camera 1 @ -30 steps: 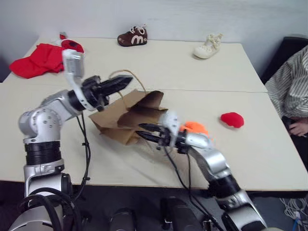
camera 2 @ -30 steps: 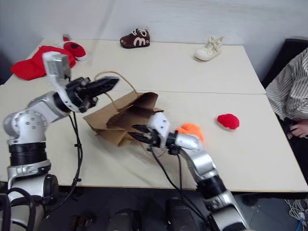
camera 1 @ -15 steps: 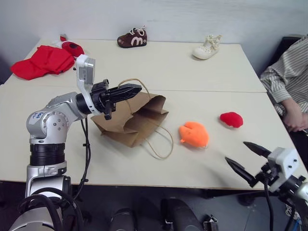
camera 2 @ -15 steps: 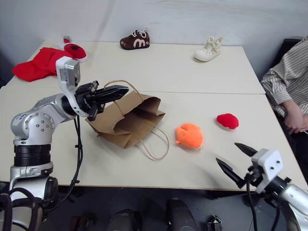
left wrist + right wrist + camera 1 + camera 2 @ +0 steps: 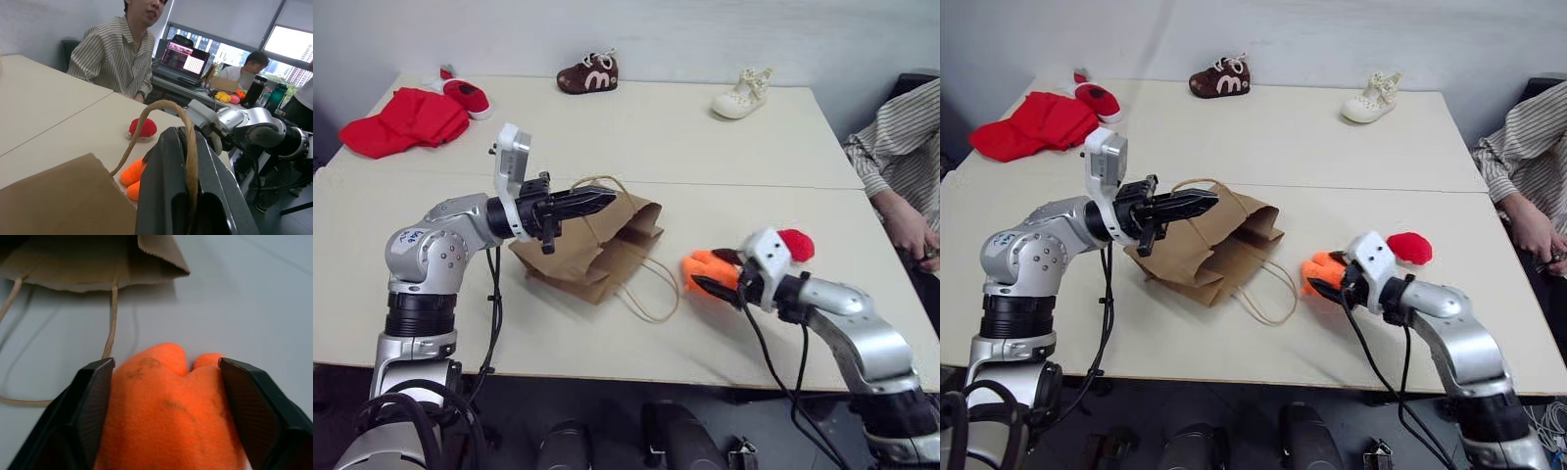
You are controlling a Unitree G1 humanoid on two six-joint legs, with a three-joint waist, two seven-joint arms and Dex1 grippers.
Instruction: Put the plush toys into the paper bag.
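L gripper (image 5: 603, 199) clamped on paper bag (image 5: 597, 250) handle (image 5: 188, 142); R gripper (image 5: 168, 418) fingers straddling orange plush (image 5: 171, 416), grip unclear.

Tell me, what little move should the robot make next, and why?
Probably close the right gripper on the orange plush toy: its fingers already sit either side of the toy, which lies on the table, while the left gripper holds up the paper bag by its handle.

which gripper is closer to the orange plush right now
Right. The right gripper has a finger on each side of the orange plush. The left gripper is across the paper bag, shut on its handle.
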